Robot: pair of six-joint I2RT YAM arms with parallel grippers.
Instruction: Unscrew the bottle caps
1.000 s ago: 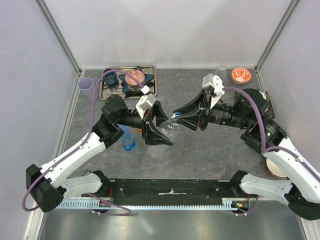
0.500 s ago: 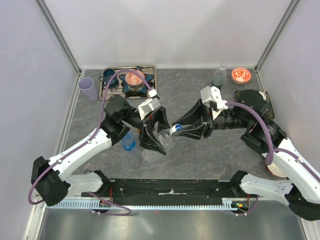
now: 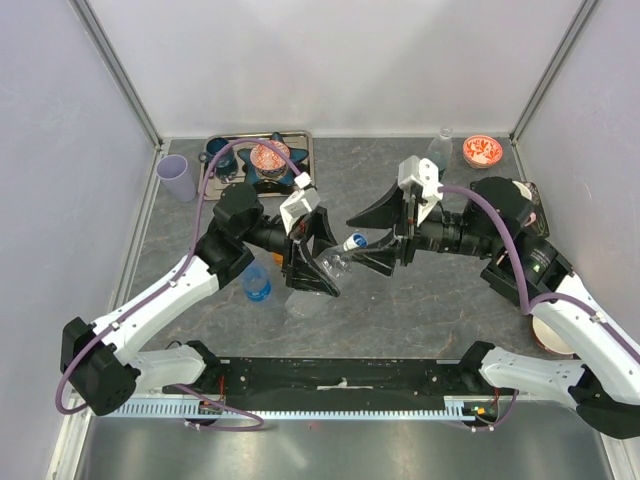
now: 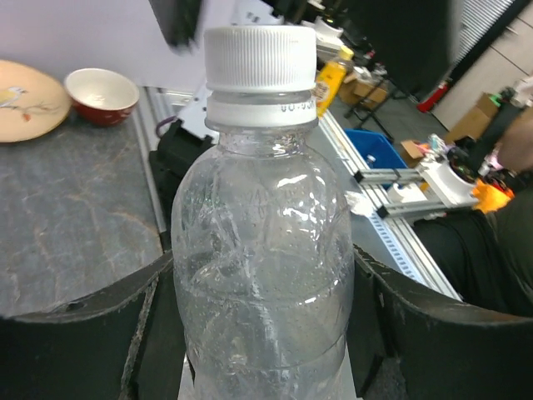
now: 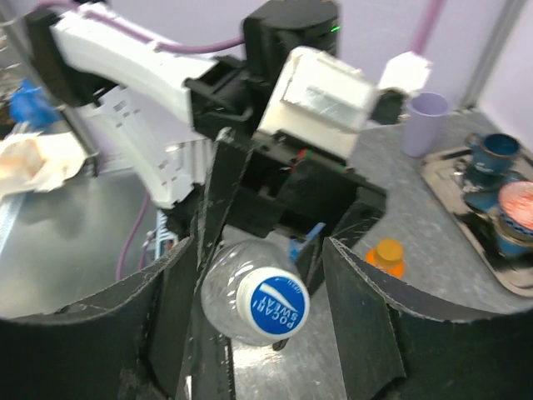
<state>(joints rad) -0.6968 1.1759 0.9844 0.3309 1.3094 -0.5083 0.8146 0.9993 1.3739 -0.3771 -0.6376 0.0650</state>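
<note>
My right gripper stands spread, one finger on each side of the white-and-blue cap and, by the wrist view, clear of it. The cap faces straight into this wrist camera, so the bottle lies along my approach line with its neck toward the right arm. Beyond it, my left gripper pinches the bottle's body. I judge that closing on the cap comes next.

"POCARI SWEAT" is printed on the blue-and-white round plastic screw cap at six o'clock. Nothing else can be read.
</note>
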